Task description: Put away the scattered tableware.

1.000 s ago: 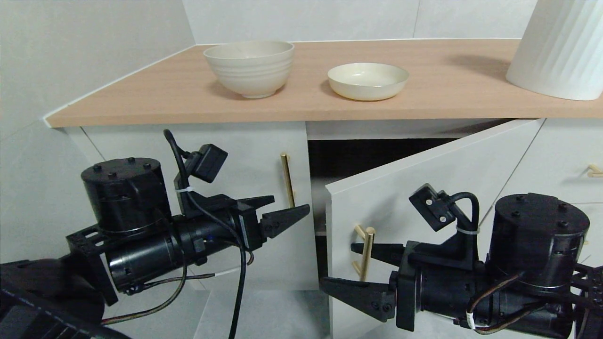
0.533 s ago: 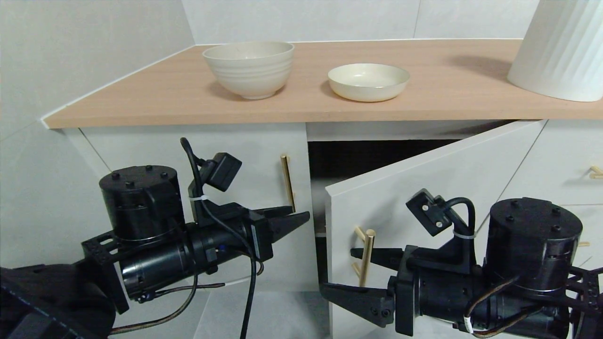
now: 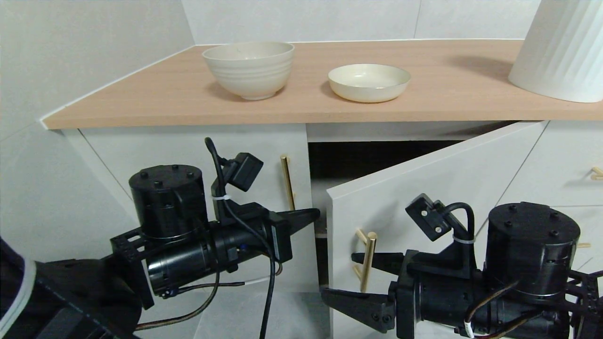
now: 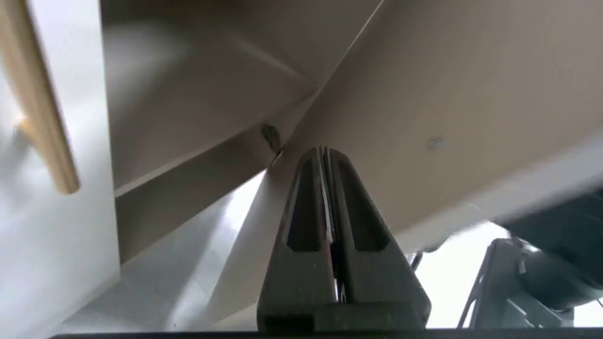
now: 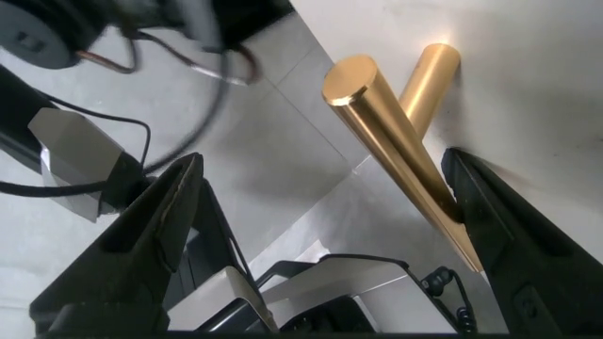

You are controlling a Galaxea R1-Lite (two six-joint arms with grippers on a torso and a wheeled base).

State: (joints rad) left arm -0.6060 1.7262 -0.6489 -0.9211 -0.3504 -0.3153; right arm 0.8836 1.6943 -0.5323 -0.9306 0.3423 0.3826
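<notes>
Stands barely begun, with the cabinet door [image 3: 424, 188] ajar, the right gripper [image 3: 338, 274] spread open astride its brass handle [image 3: 368, 256], the left gripper [image 3: 311, 216] pinched shut and empty by the gap, and the deep bowl [image 3: 248, 68] and shallow dish [image 3: 368, 81] both waiting on the countertop [image 3: 141, 103].

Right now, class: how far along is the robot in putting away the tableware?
Done: the cabinet door stands partly open. In hand: the right gripper is open around that door's brass handle; the left gripper, shut, points at the gap beside it. Left: the deep bowl and shallow dish sit on the countertop, both yet to be stored.
</notes>
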